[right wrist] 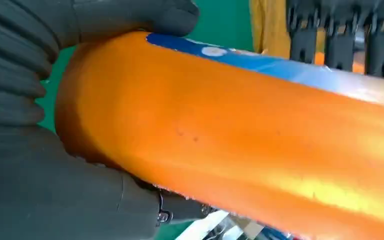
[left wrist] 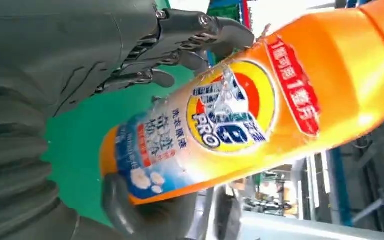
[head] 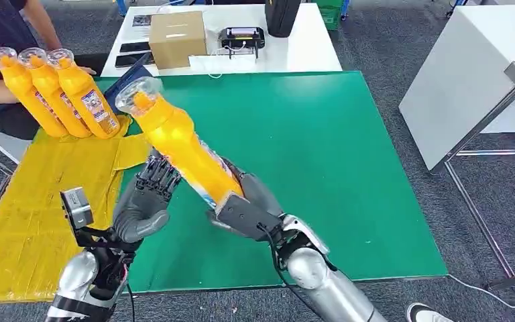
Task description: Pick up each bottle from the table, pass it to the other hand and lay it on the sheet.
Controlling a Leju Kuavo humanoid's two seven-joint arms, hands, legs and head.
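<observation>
An orange detergent bottle (head: pixel 174 141) with a clear cap hangs tilted over the green mat (head: pixel 322 147), cap pointing up and to the left. My right hand (head: pixel 248 208) grips it around its base; in the right wrist view the hand (right wrist: pixel 30 190) wraps the orange body (right wrist: pixel 255 145). My left hand (head: pixel 144 201) is just left of the bottle with its fingers (head: pixel 157 178) spread beside the lower body. The left wrist view has those fingers (left wrist: pixel 195 30) reaching over the labelled side (left wrist: pixel 240 110), not closed round it. Three more orange bottles (head: pixel 60 90) stand side by side on the yellow sheet (head: pixel 40 201).
A person in a dark shirt (head: pixel 0 67) sits at the far left behind the sheet. Beyond the mat a white table (head: pixel 308 47) carries a cardboard box (head: pixel 178 38), a black device (head: pixel 242 37) and phones. Another white table (head: pixel 469 74) stands to the right.
</observation>
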